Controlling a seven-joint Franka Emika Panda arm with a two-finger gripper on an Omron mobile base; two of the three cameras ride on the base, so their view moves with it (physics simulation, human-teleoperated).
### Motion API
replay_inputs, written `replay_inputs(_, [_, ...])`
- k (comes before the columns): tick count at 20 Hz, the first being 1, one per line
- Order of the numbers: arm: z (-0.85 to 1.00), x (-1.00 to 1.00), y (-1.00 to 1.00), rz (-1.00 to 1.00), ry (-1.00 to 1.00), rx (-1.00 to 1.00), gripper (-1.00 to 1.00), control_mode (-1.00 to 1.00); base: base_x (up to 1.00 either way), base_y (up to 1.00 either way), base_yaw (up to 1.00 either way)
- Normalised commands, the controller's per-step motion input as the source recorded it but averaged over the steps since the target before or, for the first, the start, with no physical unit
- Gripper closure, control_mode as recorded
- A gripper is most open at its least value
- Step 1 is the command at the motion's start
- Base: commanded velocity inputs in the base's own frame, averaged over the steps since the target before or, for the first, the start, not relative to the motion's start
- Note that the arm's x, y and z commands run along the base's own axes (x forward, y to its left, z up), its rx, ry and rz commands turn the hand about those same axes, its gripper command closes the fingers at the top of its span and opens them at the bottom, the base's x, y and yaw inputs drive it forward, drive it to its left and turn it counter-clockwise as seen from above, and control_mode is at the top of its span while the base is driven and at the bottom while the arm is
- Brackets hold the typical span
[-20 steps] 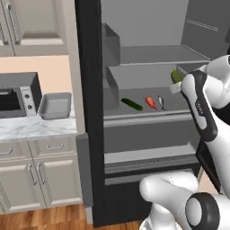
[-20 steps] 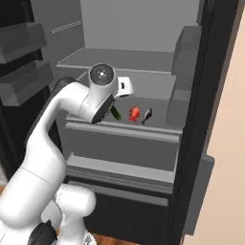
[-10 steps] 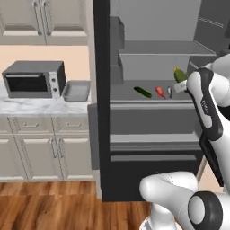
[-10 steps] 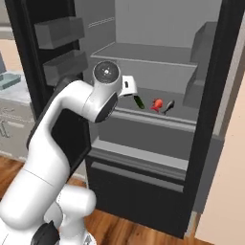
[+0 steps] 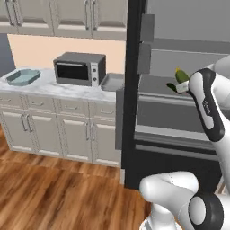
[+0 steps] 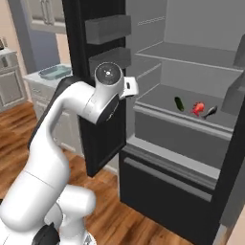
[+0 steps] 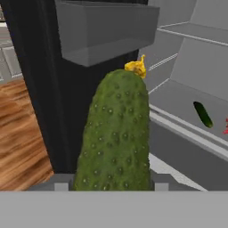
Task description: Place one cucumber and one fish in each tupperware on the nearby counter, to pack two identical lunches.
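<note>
Gripper (image 7: 114,189) clamped on warty green cucumber (image 7: 116,138), frame centre, yellow blossom at tip. Second cucumber (image 7: 202,114) on fridge shelf, right. Red fish (image 6: 198,108) beside it. Teal tupperware (image 5: 20,77) on counter (image 5: 58,90), upper left. No legible writing

light: even, flat, bright | shadows: faint | blur: soft, low-resolution

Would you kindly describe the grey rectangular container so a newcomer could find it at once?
Start at the marbled white stone counter left of the open black fridge. Beside the dark grey toaster oven, at the counter's fridge end, sits the grey rectangular tray-like container; the pale blue-teal container lies at the opposite end.
</note>
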Motion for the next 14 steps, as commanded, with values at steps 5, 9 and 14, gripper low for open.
replay_inputs(5, [0.00, 0.00, 0.00, 0.00, 0.00, 0.00, 1.00, 1.00, -0.32, -0.17, 0.51])
replay_inputs(9, [0.00, 0.00, 0.00, 0.00, 0.00, 0.00, 1.00, 1.00, -0.35, -0.33, 0.51])
replay_inputs(14, [0.00, 0.00, 0.00, 0.00, 0.00, 0.00, 1.00, 1.00, -0.40, -0.15, 0.48])
